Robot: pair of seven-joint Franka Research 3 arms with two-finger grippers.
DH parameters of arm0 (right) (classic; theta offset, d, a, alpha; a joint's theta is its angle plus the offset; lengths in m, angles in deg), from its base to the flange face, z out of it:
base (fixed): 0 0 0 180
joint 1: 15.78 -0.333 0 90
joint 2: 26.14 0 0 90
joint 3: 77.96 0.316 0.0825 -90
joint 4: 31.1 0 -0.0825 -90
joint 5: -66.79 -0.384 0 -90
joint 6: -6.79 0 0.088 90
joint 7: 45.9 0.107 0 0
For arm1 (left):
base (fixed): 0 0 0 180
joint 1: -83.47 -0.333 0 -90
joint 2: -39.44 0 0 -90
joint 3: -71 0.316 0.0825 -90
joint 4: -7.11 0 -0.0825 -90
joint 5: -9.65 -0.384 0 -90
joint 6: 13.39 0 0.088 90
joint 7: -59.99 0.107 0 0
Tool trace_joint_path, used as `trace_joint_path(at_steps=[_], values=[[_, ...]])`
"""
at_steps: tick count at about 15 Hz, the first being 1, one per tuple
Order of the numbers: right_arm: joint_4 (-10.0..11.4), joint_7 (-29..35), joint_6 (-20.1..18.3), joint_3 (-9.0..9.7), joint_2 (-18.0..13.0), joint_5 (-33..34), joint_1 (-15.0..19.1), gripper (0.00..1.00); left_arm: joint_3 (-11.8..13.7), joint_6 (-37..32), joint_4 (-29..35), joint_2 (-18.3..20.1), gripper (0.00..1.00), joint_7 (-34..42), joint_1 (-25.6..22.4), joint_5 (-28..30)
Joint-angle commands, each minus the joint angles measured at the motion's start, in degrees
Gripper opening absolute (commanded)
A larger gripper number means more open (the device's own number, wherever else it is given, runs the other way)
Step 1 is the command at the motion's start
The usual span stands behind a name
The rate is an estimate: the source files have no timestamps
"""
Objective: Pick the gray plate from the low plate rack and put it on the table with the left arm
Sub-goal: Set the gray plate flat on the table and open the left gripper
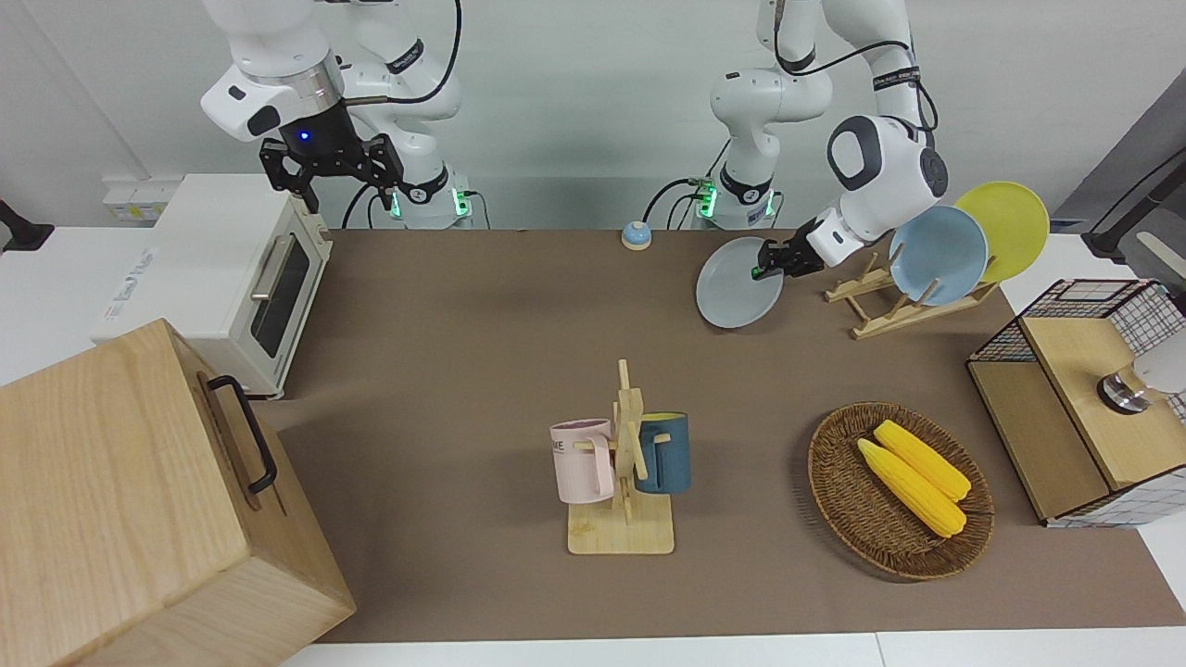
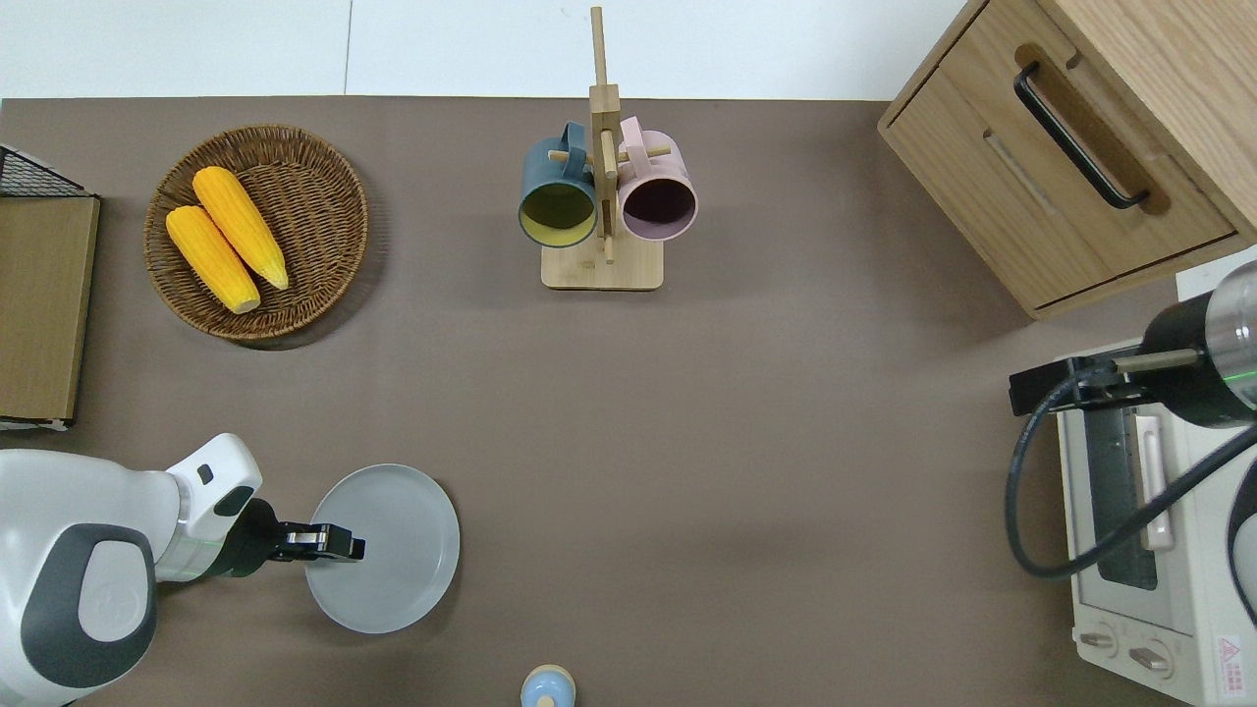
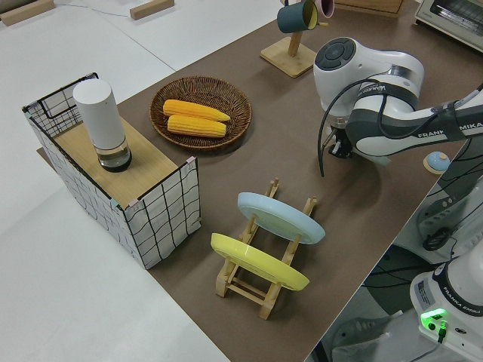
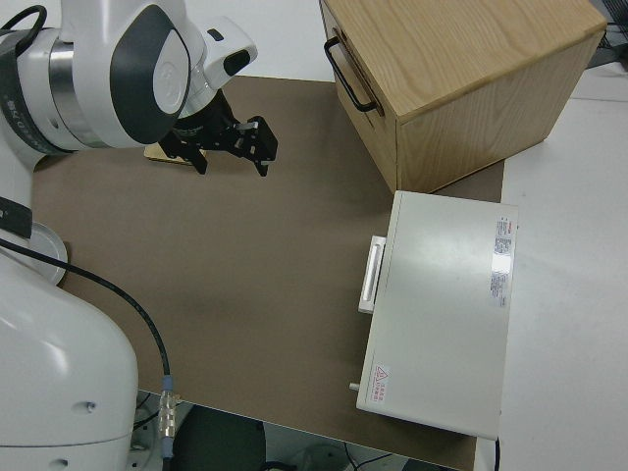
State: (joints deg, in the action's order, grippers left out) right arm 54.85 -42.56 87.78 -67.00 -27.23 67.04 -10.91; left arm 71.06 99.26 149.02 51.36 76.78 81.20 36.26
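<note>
My left gripper is opening to let go of the rim of the gray plate. The plate is tilted, out of the low plate rack and beside it, toward the table's middle. The plate is low over the brown table; I cannot tell whether its lower edge touches. In the left side view the arm hides the plate. My right gripper is parked and open, with nothing in it.
A sky-blue plate and a yellow plate lean in the rack. A small blue bell sits nearer the robots. Farther out stand a mug stand, a corn basket and a wire box. A toaster oven and wooden cabinet fill the right arm's end.
</note>
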Motion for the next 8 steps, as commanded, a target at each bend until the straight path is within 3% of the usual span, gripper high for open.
trace_joint_path(at_steps=[1, 8], values=[[-0.3, 0.0, -0.8, 0.38, -0.1, -0.4, 0.4, 0.987, 0.5, 1.3, 1.0, 0.6, 0.98, 1.1, 0.7, 0.3], [-0.3, 0.0, -0.8, 0.38, -0.1, -0.4, 0.4, 0.99, 0.5, 0.4, -3.6, 0.8, 0.99, -0.2, 0.5, -4.0]])
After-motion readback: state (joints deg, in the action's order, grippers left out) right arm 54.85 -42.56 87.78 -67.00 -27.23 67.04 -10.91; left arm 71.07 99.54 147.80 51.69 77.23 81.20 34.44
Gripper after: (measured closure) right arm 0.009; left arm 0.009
